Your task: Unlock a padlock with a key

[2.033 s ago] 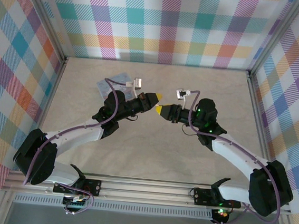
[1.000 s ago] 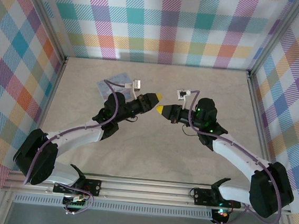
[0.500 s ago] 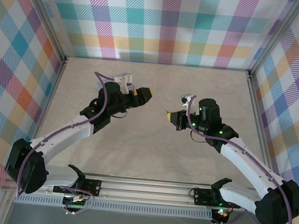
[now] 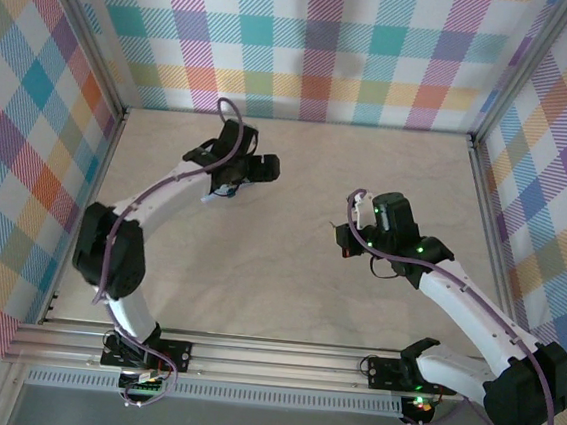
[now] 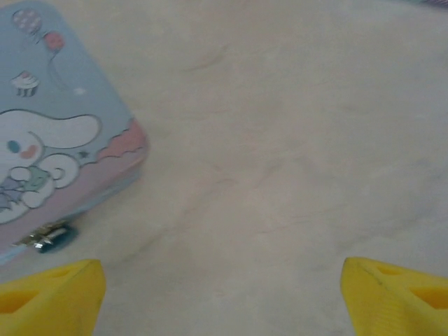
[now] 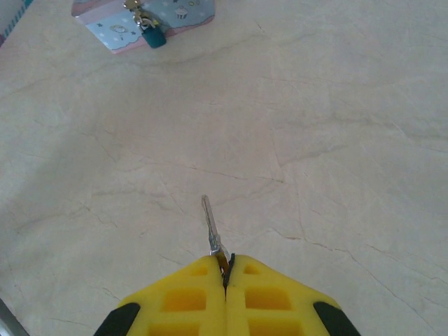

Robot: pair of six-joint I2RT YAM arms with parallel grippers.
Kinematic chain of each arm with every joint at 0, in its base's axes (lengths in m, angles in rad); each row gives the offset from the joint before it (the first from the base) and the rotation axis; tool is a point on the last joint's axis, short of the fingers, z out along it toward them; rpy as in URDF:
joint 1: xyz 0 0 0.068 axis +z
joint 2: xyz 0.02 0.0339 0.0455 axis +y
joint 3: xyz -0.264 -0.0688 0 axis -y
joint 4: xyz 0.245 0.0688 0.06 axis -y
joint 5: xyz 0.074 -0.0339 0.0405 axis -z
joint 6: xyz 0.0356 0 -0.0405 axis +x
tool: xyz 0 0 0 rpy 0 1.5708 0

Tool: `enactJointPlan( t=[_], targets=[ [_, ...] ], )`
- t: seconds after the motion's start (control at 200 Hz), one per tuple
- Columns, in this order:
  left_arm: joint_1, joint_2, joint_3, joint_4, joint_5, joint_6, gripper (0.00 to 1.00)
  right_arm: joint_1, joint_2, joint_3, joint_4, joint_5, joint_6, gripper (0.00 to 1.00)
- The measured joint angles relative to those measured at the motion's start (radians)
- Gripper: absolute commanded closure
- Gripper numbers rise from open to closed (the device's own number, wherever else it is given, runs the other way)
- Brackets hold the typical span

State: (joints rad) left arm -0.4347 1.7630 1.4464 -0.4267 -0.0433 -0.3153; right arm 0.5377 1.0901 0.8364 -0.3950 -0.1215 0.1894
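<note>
Wrist cams. Right: pinching thin silvery key (image 6: 210,227) in right gripper (image 6: 225,269), well apart from tin (image 6: 182,10). Left: left gripper (image 5: 224,294) spread, teal padlock (image 5: 50,236) at tin's rounded edge.

My left arm (image 4: 165,189) was stretched far forward and curved to the inside. My left gripper (image 5: 222,301) looked down, its two yellow fingers (image 5: 49,294) spread wide apart. My right arm (image 4: 471,303) was bent at the elbow, nearer to its base. My right gripper (image 6: 225,269) had its fingers pressed together, pinching a thin key (image 6: 208,224) at the tips.
</note>
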Motion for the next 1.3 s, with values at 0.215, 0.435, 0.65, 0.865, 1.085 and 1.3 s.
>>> enactJointPlan(
  t=[0.215, 0.435, 0.65, 0.865, 1.085, 1.3],
  targets=[
    [0.008, 0.214, 0.193, -0.058, -0.087, 0.106, 0.12, 0.000, 0.000, 0.000, -0.013, 0.010, 0.000, 1.00],
    [0.012, 0.353, 0.336, -0.099, -0.126, 0.162, 0.11, 0.000, 0.002, 0.000, -0.016, 0.017, 0.000, 1.00],
    [0.012, 0.374, 0.351, -0.129, -0.130, 0.178, 0.12, 0.000, 0.012, 0.000, -0.018, 0.023, 0.000, 0.99],
    [0.011, 0.378, 0.348, -0.147, -0.107, 0.187, 0.15, -0.002, 0.021, 0.000, -0.030, 0.025, 0.004, 0.99],
    [-0.002, 0.373, 0.322, -0.121, -0.119, 0.208, 0.16, -0.045, 0.021, 0.000, -0.041, 0.005, 0.015, 0.99],
    [-0.034, 0.326, 0.240, -0.072, -0.134, 0.211, 0.16, -0.121, 0.013, 0.000, -0.055, -0.038, 0.043, 0.99]
  ],
)
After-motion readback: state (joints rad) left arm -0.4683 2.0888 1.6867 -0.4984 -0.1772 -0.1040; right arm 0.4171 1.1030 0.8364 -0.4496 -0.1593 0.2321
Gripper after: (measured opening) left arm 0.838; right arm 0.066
